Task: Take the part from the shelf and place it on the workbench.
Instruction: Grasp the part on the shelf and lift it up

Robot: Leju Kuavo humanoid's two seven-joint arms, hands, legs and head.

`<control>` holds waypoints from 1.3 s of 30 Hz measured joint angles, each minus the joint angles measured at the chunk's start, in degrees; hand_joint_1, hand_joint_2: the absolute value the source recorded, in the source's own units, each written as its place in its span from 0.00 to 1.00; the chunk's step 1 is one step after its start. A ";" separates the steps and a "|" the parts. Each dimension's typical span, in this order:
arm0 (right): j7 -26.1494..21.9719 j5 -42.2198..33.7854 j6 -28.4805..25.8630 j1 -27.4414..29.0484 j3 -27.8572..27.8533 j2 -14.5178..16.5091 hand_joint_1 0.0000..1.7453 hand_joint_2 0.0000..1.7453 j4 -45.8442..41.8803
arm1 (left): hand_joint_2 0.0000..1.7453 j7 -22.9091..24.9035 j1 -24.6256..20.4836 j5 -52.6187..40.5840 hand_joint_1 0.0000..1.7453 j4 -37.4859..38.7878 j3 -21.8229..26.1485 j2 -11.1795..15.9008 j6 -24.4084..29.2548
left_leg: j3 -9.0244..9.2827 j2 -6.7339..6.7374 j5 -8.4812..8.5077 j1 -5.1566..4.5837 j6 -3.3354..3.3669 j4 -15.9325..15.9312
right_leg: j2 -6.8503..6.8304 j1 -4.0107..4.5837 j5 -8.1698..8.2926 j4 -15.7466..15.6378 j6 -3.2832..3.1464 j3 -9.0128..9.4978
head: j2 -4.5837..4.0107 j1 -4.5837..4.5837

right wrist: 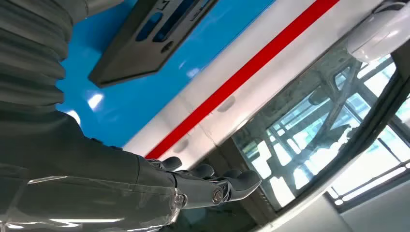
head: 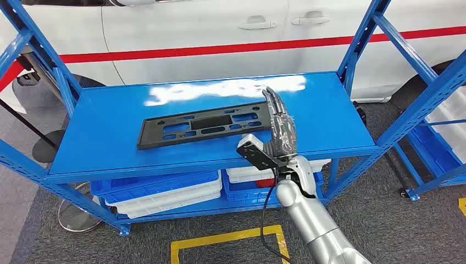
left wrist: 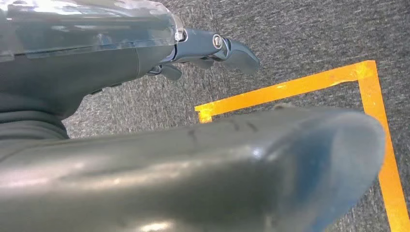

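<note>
Blue shelf (head: 110,137) carries the black part (head: 203,127) flat on its top deck. Right hand (head: 281,127) stands just beside the part's near end, fingers straight, holding nothing. Left hand (left wrist: 145,53) hangs over grey floor, open and empty.

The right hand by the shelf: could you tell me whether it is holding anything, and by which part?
Nothing is held. The right hand is raised with fingers straight beside the black part, which lies flat on the blue shelf, ungripped.
</note>
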 joint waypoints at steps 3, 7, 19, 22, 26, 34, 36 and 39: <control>1.08 3.12 -0.76 -1.40 1.06 0.86 0.00 1.00 2.13 | 0.00 0.06 -0.07 -0.40 0.00 0.02 -0.11 0.00 -0.04 | 0.00 0.00 0.00 0.00 0.00 0.00 | 0.01 0.00 0.00 0.00 0.00 0.00 | 0.00 0.00; 3.53 9.18 -2.32 -4.20 3.30 2.50 0.00 1.00 6.45 | 0.00 0.26 -0.16 -1.21 0.00 0.02 -0.20 -0.02 -0.05 | 0.00 0.00 0.02 0.00 0.02 0.00 | 0.00 0.00 0.00 0.01 0.00 0.00 | 0.00 0.00; 11.09 25.14 -4.94 -12.53 9.40 7.94 0.00 1.00 22.52 | 0.00 1.24 -0.45 -3.26 0.00 0.07 -0.22 -0.33 -0.03 | 0.00 0.01 0.02 0.00 0.02 0.00 | 0.02 0.00 0.00 0.03 0.00 -0.02 | 0.00 0.00; 12.44 28.78 -5.03 -13.79 11.24 9.67 0.00 1.00 26.58 | 0.00 1.61 -0.49 -3.58 0.00 0.07 -0.21 -0.52 0.11 | -0.01 0.01 0.02 0.00 0.02 0.00 | 0.02 0.00 0.00 0.03 0.00 -0.03 | 0.00 0.00; 13.68 32.03 -4.78 -15.46 14.50 11.92 0.00 1.00 31.45 | 0.00 2.19 -0.56 -3.78 0.00 0.07 -0.13 -0.82 0.38 | -0.03 0.02 0.02 0.00 0.01 0.00 | 0.05 0.00 0.00 0.04 -0.01 -0.07 | 0.00 0.00; 15.18 30.77 -3.93 -17.50 21.24 14.25 0.00 1.00 38.77 | 0.00 2.75 -0.72 -4.04 0.00 0.07 0.03 -1.01 0.67 | -0.03 0.02 0.03 0.00 0.01 0.00 | 0.04 0.00 0.00 0.03 0.00 -0.07 | 0.00 0.00; 15.68 30.09 -3.94 -17.87 21.89 14.39 0.00 1.00 39.83 | 0.00 2.53 -0.72 -4.06 0.00 0.07 0.04 -1.03 0.67 | -0.03 0.02 0.03 0.00 0.01 0.00 | 0.04 -0.01 0.00 0.03 0.00 -0.07 | 0.00 0.00; 16.57 29.02 -4.00 -18.61 22.46 14.51 0.00 1.00 41.35 | 0.00 2.22 -0.72 -4.08 0.00 0.07 0.08 -1.10 0.69 | -0.03 0.02 0.03 0.00 0.02 0.00 | 0.05 -0.01 0.00 0.03 0.00 -0.07 | 0.00 0.00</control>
